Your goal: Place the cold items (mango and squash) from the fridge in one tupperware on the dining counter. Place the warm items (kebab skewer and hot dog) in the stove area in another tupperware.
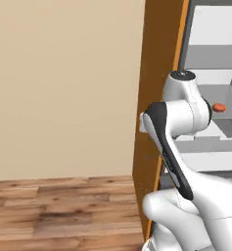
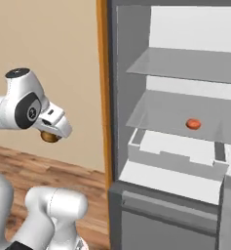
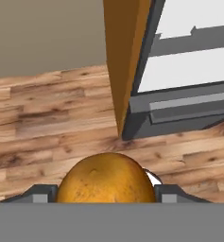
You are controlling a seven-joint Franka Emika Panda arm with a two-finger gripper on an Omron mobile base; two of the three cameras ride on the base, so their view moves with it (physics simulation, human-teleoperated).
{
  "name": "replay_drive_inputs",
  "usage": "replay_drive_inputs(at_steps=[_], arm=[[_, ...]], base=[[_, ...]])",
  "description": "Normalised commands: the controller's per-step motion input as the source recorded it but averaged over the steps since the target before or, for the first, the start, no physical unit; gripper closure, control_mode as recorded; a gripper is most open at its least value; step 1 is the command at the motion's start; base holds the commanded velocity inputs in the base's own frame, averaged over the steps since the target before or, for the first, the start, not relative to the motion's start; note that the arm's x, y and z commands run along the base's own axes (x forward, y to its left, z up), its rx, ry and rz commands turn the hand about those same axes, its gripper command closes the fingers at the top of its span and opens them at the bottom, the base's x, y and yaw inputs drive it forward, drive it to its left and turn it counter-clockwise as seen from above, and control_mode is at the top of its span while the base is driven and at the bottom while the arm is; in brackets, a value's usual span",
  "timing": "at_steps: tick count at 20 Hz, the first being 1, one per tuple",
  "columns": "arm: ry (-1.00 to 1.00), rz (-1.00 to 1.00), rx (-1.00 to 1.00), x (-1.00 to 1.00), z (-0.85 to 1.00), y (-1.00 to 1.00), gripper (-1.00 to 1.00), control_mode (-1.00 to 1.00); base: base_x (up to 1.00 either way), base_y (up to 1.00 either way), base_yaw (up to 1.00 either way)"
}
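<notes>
Fingers (image 3: 106,198) clamped on round orange-brown fruit, likely mango (image 3: 106,179), one dark tip each side. Same fruit (image 2: 49,137) hangs under hand in right base view. Below fingers: wood floor (image 3: 47,123). Beyond fingers: open fridge (image 2: 185,146), well apart; small red-orange item (image 2: 193,124) on its middle shelf (image 2: 161,114).

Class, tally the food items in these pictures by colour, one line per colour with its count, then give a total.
Orange-brown, round, held in the gripper, outside the fridge: 1
Red-orange, small, on a fridge shelf: 1
Total: 2
</notes>
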Motion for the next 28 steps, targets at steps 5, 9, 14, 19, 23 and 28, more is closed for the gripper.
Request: replay_drive_inputs(at_steps=[5,9,14,19,23,28], arm=[[0.00,0.00,0.00,0.00,0.00,0.00,1.00,1.00],[0.00,0.00,0.00,0.00,0.00,0.00,1.00,1.00],[0.00,0.00,0.00,0.00,0.00,0.00,1.00,1.00],[0.00,0.00,0.00,0.00,0.00,0.00,1.00,1.00],[0.00,0.00,0.00,0.00,0.00,0.00,1.00,1.00],[0.00,0.00,0.00,0.00,0.00,0.00,1.00,1.00]], base=[[0.00,0.80,0.85],[-0.07,0.53,0.99],[-0.06,0.38,1.00],[-0.01,0.35,1.00],[0.00,0.32,1.00],[0.00,0.16,0.98]])
